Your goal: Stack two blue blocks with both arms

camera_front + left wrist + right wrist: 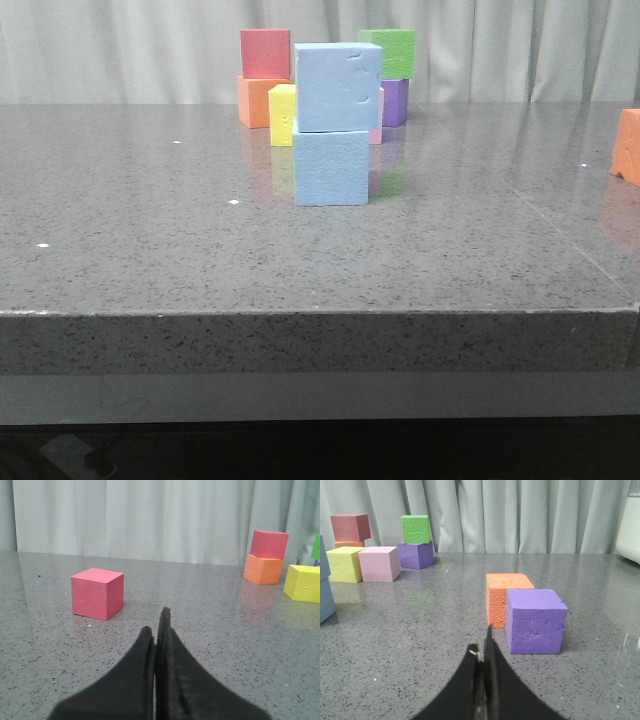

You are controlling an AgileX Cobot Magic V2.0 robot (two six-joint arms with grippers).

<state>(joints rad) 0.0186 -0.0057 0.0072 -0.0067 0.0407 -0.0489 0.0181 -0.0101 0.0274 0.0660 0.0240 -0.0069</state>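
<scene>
Two pale blue blocks stand stacked mid-table in the front view: the dented upper block (pixel 339 87) rests on the lower block (pixel 331 167), slightly offset. Their edge shows at the left border of the right wrist view (pixel 324 587). Neither arm shows in the front view. My left gripper (pixel 157 625) is shut and empty, low over the bare table, away from the stack. My right gripper (pixel 485 642) is shut and empty, near a purple cube (pixel 535 621).
Behind the stack stand a red cube (pixel 265 53) on an orange one (pixel 256 102), a yellow cube (pixel 282 115), a green cube (pixel 392 52) on a purple one (pixel 394 101). A pink-red cube (pixel 97 593) lies left. An orange cube (pixel 506 597) sits right.
</scene>
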